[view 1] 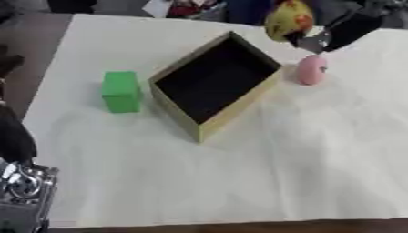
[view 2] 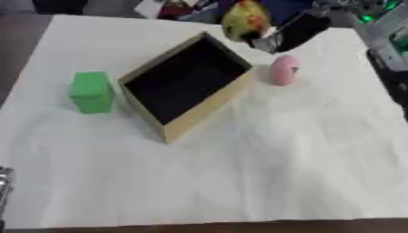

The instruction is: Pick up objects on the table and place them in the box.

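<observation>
1. We see our right hand [view 1: 339,34] raised over the far side of the table [view 1: 263,182], with its fingers closed round a yellow and red toy [view 1: 287,19].
2. The toy hangs just beyond the far corner of the open box [view 1: 215,84]. It is not yet over the dark inside.
3. We judge the toy light and probably soft, so it should drop without harm once it is over the opening.
4. A pink egg-shaped thing [view 1: 312,69] stands just beside the box's right wall. It looks smooth and rounded, so we expect it to roll or slip. We would take it round its middle.
5. A green block [view 1: 121,91] stands near the box's left wall. Its flat faces should give an easy hold on two opposite sides.
6. Our left hand [view 1: 24,182] shows at the lower left corner. We cannot tell how its fingers are set.
7. The box looks empty.
</observation>
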`<state>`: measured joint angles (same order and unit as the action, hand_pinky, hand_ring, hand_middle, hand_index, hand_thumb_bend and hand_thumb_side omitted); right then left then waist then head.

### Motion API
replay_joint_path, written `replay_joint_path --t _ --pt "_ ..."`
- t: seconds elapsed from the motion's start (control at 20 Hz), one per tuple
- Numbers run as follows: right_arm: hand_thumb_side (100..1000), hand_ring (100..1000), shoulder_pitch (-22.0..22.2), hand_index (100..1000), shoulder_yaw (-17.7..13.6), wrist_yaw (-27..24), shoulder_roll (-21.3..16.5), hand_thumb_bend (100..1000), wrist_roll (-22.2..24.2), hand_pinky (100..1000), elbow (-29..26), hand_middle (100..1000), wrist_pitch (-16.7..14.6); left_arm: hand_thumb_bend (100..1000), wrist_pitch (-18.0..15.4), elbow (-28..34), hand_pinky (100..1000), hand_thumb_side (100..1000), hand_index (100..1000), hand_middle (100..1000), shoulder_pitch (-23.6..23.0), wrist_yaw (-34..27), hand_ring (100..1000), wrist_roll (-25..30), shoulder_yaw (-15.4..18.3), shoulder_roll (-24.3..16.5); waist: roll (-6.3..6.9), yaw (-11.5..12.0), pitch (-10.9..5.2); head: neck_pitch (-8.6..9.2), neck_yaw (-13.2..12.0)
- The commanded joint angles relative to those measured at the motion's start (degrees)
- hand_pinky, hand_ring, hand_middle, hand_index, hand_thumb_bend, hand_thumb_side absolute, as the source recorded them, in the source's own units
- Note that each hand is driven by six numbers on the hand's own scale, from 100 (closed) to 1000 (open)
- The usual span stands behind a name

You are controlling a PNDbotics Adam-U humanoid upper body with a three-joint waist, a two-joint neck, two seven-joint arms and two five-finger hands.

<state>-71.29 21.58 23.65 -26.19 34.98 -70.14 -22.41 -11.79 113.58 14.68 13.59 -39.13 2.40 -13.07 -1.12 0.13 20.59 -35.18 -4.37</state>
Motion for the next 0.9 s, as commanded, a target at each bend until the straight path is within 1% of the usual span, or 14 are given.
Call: replay_joint_path --t 0.05,0.2,0.35,0.65,0.75,0.8,0.85,0.9 --pt "186 769 -1.79 739 -0.74 2.37 3.10 100 -0.13 836 1.46 557 -0.36 238 -0.08 1.02 752 1000 821 624 0.66 -0.22 618 0.35 -0.16 -0.26 0.28 0.29 -0.90 0.73 0.41" --pt "193 770 -1.83 742 -0.51 4.77 6.30 100 -0.21 836 3.46 563 -0.84 237 -0.14 1.02 751 1000 820 624 0.86 -0.36 617 0.53 -0.32 -0.17 0.41 0.70 -0.64 0.95 0.79" --pt "206 772 -1.84 746 0.00 7.42 8.66 100 -0.55 833 5.68 571 -1.69 236 -0.16 1.02 752 1000 821 625 0.95 -0.50 617 0.67 -0.39 -0.12 0.48 1.02 -0.54 1.06 1.06" --pt "218 775 -1.59 750 0.10 12.87 11.99 100 -3.30 828 10.56 583 -3.04 236 -0.22 1.02 752 1000 822 625 1.13 -0.71 617 0.95 -0.55 0.01 0.45 1.35 -0.48 1.45 1.39" --pt "265 779 -1.38 757 -0.12 14.69 12.76 100 -4.49 830 11.93 593 -3.40 236 -0.22 1.02 752 1000 822 625 1.14 -0.74 617 1.06 -0.58 0.04 0.47 1.43 -0.45 1.57 1.37" --pt "330 789 -1.31 770 -0.15 15.60 13.06 100 -4.93 835 12.46 613 -3.72 236 -0.23 1.02 752 1000 822 626 1.15 -0.75 617 1.08 -0.57 0.04 0.47 1.46 -0.44 1.59 1.39" --pt "352 792 -1.28 776 -0.11 16.52 13.31 100 -5.14 837 12.91 620 -4.17 236 -0.24 1.02 752 1000 822 626 1.16 -0.76 617 1.09 -0.56 0.05 0.46 1.47 -0.42 1.61 1.40" --pt "429 803 -1.25 798 -0.05 17.44 13.53 100 -5.14 842 13.29 648 -4.72 235 -0.24 1.02 752 1000 822 626 1.16 -0.76 616 1.11 -0.57 0.06 0.46 1.48 -0.40 1.63 1.42"
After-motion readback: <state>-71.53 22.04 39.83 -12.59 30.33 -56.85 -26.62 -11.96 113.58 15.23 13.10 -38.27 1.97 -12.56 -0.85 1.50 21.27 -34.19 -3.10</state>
